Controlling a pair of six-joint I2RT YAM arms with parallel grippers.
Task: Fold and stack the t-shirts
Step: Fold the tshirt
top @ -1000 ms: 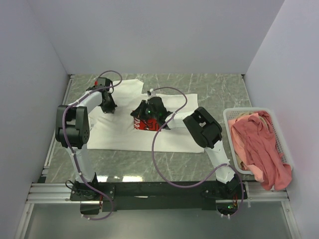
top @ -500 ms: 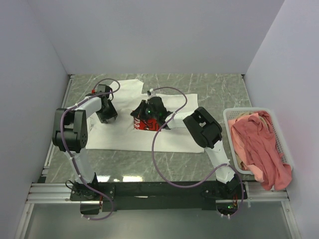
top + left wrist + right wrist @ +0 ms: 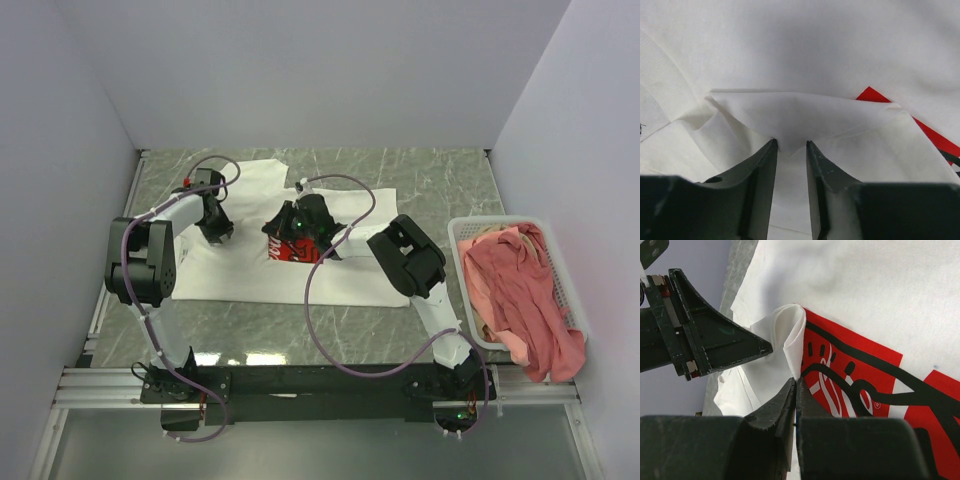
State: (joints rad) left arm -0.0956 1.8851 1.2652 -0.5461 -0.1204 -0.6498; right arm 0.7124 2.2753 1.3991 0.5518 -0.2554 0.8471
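Note:
A white t-shirt (image 3: 250, 272) with a red chest print (image 3: 289, 249) lies spread on the marble table. My right gripper (image 3: 796, 380) is shut on a raised fold of its white cloth (image 3: 792, 335), right beside the red print (image 3: 855, 355); from above it sits mid-shirt (image 3: 291, 232). My left gripper (image 3: 216, 226) hovers over the shirt's left part, jaws open. In the left wrist view its fingertips (image 3: 790, 143) straddle the point of a folded white flap (image 3: 800, 112), with a gap between them. More t-shirts, salmon-pink (image 3: 528, 285) and cream (image 3: 480, 240), lie heaped in the basket.
The white slatted basket (image 3: 459, 229) stands at the table's right edge, with pink cloth hanging over its near corner. Grey walls close in the left, back and right. Purple cables loop over both arms. Bare marble (image 3: 430, 175) shows behind the shirt.
My left gripper, shut a second ago, has opened and shifted a little nearer over the shirt's left part. The right gripper has stayed put, still pinching the fold.

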